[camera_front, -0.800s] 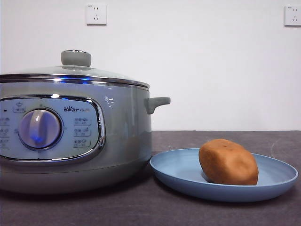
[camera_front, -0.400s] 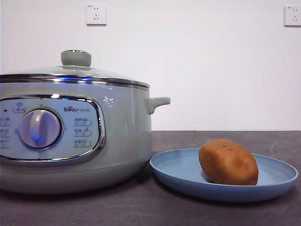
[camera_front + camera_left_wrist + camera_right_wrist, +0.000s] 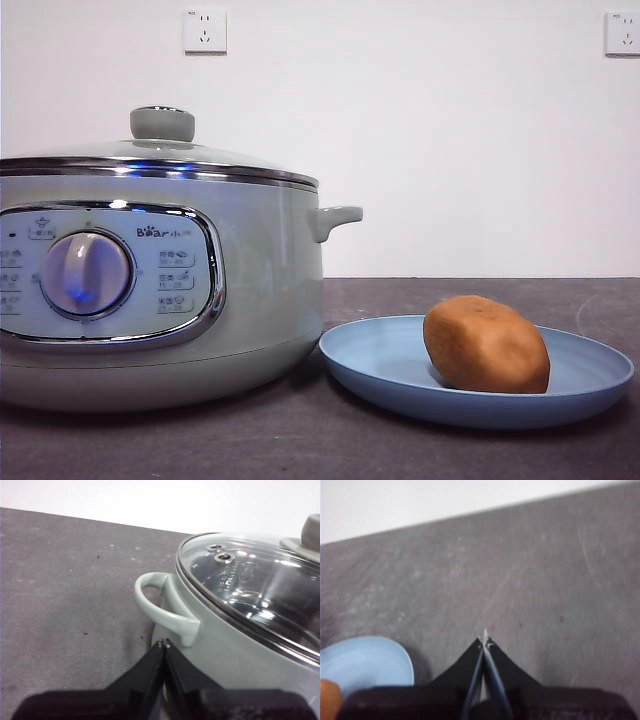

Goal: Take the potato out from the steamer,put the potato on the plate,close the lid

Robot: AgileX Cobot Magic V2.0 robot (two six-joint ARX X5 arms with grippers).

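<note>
The orange-brown potato [image 3: 486,345] lies on the light-blue plate [image 3: 380,365] at the front right. The grey-green steamer [image 3: 260,290] stands at the left, and the glass lid [image 3: 150,150] with its knob [image 3: 162,123] sits shut on it. In the left wrist view my left gripper [image 3: 163,643] is shut and empty, just beside the steamer's side handle [image 3: 162,610], with the lid [image 3: 250,585] close by. In the right wrist view my right gripper [image 3: 484,639] is shut and empty over bare table, the plate's edge [image 3: 370,660] and a sliver of potato [image 3: 327,697] off to one side.
The dark grey table [image 3: 450,295] runs back to a white wall with two sockets [image 3: 204,30]. The steamer's other handle [image 3: 335,220] sticks out towards the plate. Neither arm shows in the front view.
</note>
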